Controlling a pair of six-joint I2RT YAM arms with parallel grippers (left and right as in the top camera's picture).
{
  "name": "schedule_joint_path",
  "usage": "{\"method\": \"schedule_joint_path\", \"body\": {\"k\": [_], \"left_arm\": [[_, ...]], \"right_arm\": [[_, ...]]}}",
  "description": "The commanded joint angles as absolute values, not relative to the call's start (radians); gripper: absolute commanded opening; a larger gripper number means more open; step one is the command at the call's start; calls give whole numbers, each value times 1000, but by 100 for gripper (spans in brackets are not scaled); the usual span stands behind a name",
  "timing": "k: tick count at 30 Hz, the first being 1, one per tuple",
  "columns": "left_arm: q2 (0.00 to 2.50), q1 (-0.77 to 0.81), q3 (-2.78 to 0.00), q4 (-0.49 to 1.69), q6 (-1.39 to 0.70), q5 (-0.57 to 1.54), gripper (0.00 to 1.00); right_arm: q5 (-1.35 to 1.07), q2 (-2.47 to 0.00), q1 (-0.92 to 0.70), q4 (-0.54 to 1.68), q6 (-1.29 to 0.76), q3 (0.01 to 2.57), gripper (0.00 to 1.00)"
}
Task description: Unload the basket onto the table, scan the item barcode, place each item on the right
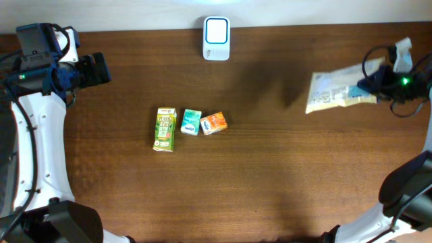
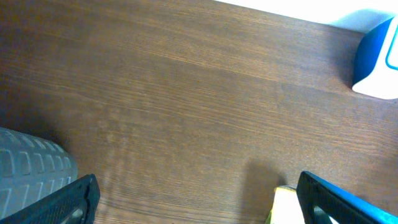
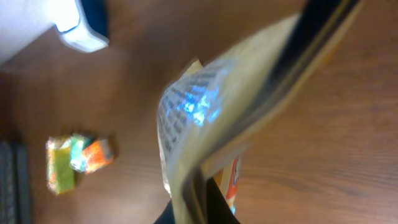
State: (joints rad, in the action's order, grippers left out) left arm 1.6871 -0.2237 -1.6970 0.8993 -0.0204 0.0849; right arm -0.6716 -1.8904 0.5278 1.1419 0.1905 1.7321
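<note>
My right gripper (image 1: 371,86) is shut on the edge of a flat pale packet (image 1: 337,91) and holds it above the table at the far right. In the right wrist view the packet (image 3: 205,112) stands edge-on and blurred, rising from my right gripper (image 3: 205,199), with a bluish glare on its clear film. No barcode can be made out on it. The white and blue scanner (image 1: 216,38) stands at the back centre, well left of the packet. My left gripper (image 1: 100,69) hovers open at the far left, its fingers (image 2: 59,202) wide apart over bare wood.
A green tea carton (image 1: 164,129), a teal pack (image 1: 191,122) and an orange pack (image 1: 214,123) lie in a row mid-table. The carton's corner (image 2: 283,208) shows beside my left gripper's right finger. The scanner (image 2: 379,59) sits at the left wrist view's top right.
</note>
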Motion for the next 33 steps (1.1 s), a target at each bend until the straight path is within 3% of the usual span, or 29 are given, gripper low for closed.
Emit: {"method": "schedule_joint_path", "body": {"k": [1, 4, 5, 6, 11, 15, 18, 20, 23, 29, 33], "left_arm": [[1686, -229, -1714, 899, -27, 81, 99], [1686, -229, -1714, 899, -27, 81, 99], [1686, -229, -1714, 899, -27, 81, 99], [1686, -229, -1714, 899, -27, 81, 99], [1686, -229, -1714, 899, -27, 81, 99], [1686, -229, -1714, 899, -27, 81, 99], [1686, -230, -1714, 899, -27, 81, 99], [1686, -230, -1714, 899, -27, 81, 99], [1686, -230, -1714, 899, -27, 81, 99], [1686, -230, -1714, 899, -27, 81, 99], [1686, -230, -1714, 899, -27, 81, 99]], "right_arm": [[-717, -1959, 619, 1072, 175, 1614, 4], [-636, -2003, 665, 1066, 174, 1593, 4], [-599, -2004, 677, 1067, 174, 1593, 12], [-566, -2004, 689, 1072, 173, 1603, 46], [-514, -2004, 720, 1275, 174, 1863, 98], [-528, -2004, 631, 1491, 136, 2122, 99], [-656, -2006, 482, 1495, 137, 2122, 99], [-681, -2006, 345, 1462, 138, 2096, 99], [-624, -2017, 37, 1321, 137, 2035, 79], [-374, -2203, -375, 1075, 197, 2027, 74], [-302, -2302, -506, 1043, 289, 2027, 70]]}}
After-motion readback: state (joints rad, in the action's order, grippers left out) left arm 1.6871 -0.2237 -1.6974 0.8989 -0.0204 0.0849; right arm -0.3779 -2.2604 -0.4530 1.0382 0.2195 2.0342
